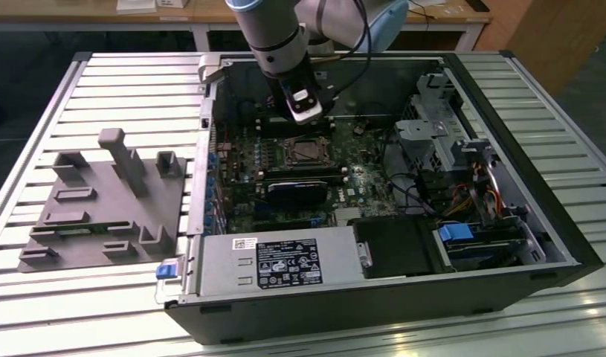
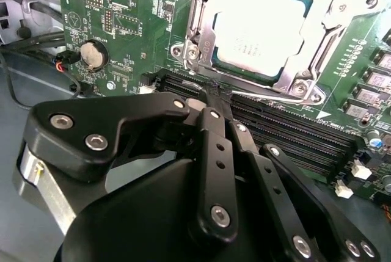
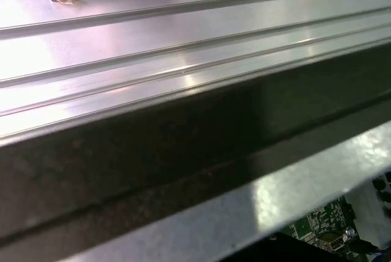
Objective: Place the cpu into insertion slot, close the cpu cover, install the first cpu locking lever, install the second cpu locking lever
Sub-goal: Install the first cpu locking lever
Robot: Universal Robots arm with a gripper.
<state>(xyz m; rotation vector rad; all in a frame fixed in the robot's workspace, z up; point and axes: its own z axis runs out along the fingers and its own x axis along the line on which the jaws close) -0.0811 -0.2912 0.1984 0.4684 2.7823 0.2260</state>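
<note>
- Inside the open computer case [image 1: 382, 305], which lies on the slatted metal surface [image 1: 134, 82], the cpu [image 2: 259, 27] sits flat in the insertion slot [image 1: 287, 152] on the green motherboard [image 1: 367, 182].
- Its silvery top faces up. The chip is square, so no side is longer, and its edges run parallel to the slot's frame.
- In the second wrist view the cpu cover [image 2: 336, 11] lies down over the chip, its square window framing the metal top. I cannot tell whether the locking levers are latched.
- In the exterior view the gripper [image 1: 308, 115] hangs from the arm above the board, drawn just on the far side of the slot.
- In the second wrist view the gripper [image 2: 214, 100] has its black fingers [image 2: 211, 152] drawn together at the tips, with nothing seen between them. The tips are over the long black memory slots [image 2: 293, 127], just beside the insertion slot.
- At the near wall of the case lies the grey power supply [image 1: 273, 260].
- On the exterior view's left, close beside the case, a grey fixture [image 1: 104, 201] rests on the surface.
</note>
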